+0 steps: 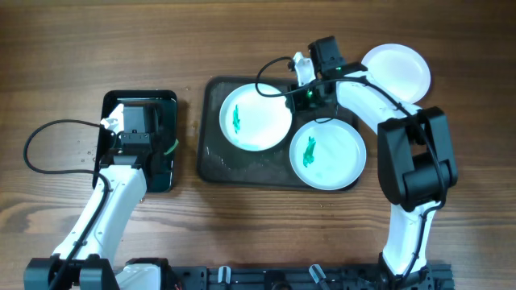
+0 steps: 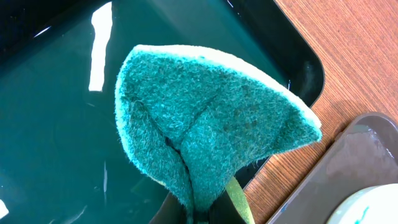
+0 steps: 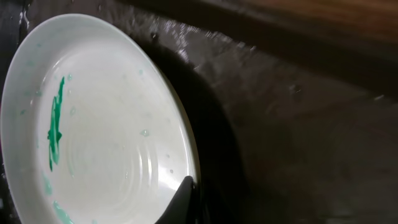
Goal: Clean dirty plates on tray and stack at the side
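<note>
The green sponge (image 2: 211, 124) is closest in the left wrist view. It is folded over, and the left end effector (image 2: 202, 213) has it squeezed tight at the bottom. Under it is the small shiny black tray (image 1: 173, 101), on the left side of the table (image 1: 64, 64).

The big grey tray (image 1: 211, 121) sits in the middle. Two plates are on it, and both have a green smear. The left plate (image 1: 256, 117) lies fully in the tray. The right plate (image 1: 328, 153) is just beside it and hangs a bit over the tray's right rim. A third plate (image 1: 395, 71) sits off the tray, far right on the table (no green on it that I can see).

The right end effector (image 1: 302, 95) is at the far right edge of the left plate. In the right wrist view one dark finger is right at the rim, with the plate to its left. I cannot tell if it is closed on the rim, as the other finger is hidden.

What matters next, I think: the left plate lies to the right of the sponge, well apart from it, past the bare table between the trays. The right arm is much nearer. The plate is round, so it has no long side, but its smear (image 1: 236, 119) runs far to near on the half closer to the sponge.
</note>
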Tool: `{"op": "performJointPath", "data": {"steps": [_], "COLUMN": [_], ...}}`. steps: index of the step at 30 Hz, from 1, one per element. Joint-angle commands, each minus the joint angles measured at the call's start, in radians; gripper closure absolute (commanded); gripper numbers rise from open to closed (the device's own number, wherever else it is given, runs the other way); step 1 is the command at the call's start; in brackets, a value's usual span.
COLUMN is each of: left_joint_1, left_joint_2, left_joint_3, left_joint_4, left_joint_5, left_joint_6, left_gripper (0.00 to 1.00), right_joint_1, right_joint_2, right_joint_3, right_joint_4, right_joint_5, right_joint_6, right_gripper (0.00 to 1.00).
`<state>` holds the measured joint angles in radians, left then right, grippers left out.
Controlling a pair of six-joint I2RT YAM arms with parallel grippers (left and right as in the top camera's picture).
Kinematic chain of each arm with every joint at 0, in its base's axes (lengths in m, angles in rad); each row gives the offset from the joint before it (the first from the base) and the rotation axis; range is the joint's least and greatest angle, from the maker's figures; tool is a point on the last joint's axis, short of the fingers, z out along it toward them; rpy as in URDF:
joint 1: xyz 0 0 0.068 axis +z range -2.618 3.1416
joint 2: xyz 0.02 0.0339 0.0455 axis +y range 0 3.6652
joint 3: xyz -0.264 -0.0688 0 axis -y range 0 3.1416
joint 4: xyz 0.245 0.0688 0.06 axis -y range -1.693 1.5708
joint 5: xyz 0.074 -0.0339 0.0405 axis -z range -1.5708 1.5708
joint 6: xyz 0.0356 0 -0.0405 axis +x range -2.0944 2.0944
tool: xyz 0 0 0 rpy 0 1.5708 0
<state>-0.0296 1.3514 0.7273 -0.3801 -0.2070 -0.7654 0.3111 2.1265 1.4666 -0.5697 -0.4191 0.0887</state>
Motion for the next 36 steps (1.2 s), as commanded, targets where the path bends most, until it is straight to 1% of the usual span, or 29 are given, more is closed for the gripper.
{"op": "performJointPath", "data": {"steps": [1,2,3,4,9,10,11,12,14,15,18,22,28,30,33,36], "left_joint_1": [0.006,0.006,0.006,0.006,0.006,0.006,0.006,0.006,0.006,0.006,0.006,0.01,0.061,0.084,0.123,0.135], "left_joint_2": [0.006,0.006,0.006,0.006,0.006,0.006,0.006,0.006,0.006,0.006,0.007,0.018,0.118,0.175,0.225,0.254], "left_joint_3": [-0.002,-0.002,-0.002,-0.002,-0.002,-0.002,-0.002,-0.002,-0.002,-0.002,-0.002,-0.002,-0.002,-0.002,-0.002,-0.002], "left_joint_4": [0.007,0.008,0.008,0.009,0.007,0.007,0.007,0.007,0.009,0.009,0.01,0.035,0.114,0.144,0.168,0.202], "left_joint_5": [0.009,0.009,0.009,0.009,0.01,0.01,0.01,0.01,0.017,0.016,0.011,-0.135,-0.134,-0.128,-0.079,-0.068], "left_joint_6": [-0.013,-0.013,-0.013,-0.013,-0.013,-0.013,-0.013,-0.013,-0.013,-0.013,-0.013,-0.013,-0.005,-0.005,-0.005,-0.005], "left_gripper": [0.96,0.96,0.96,0.96,0.96,0.96,0.96,0.96,0.96,0.96,0.96,0.96,0.96,0.96,0.96,0.96], "right_joint_1": [0.035,0.043,0.055,0.064,0.096,0.098,0.099,0.101,0.107,0.109,0.127,0.159,0.169,0.169,0.169,0.169], "right_joint_2": [0.023,0.023,0.023,0.024,0.026,0.026,0.026,0.026,0.026,0.026,0.026,0.026,0.026,0.026,0.026,0.026], "right_joint_3": [0.006,0.006,0.006,0.006,0.006,0.006,0.006,0.006,0.005,0.005,0.005,0.005,0.005,0.005,0.005,0.005], "right_joint_4": [-0.008,-0.009,-0.011,-0.015,-0.049,-0.062,-0.08,-0.091,-0.101,-0.101,-0.101,-0.096,-0.094,-0.089,-0.09,-0.09], "right_joint_5": [-0.045,-0.041,-0.019,0.006,0.027,0.027,0.027,0.027,0.027,0.027,0.026,0.028,0.138,0.143,0.132,0.131], "right_joint_6": [-0.005,-0.023,-0.026,-0.029,-0.048,-0.047,-0.035,-0.028,0.02,0.047,0.138,0.184,0.323,0.377,0.385,0.383], "right_gripper": [0.75,0.71,0.61,0.59,0.59,0.6,0.65,0.71,0.91,0.96,0.96,0.96,0.96,0.96,0.96,0.96]}}
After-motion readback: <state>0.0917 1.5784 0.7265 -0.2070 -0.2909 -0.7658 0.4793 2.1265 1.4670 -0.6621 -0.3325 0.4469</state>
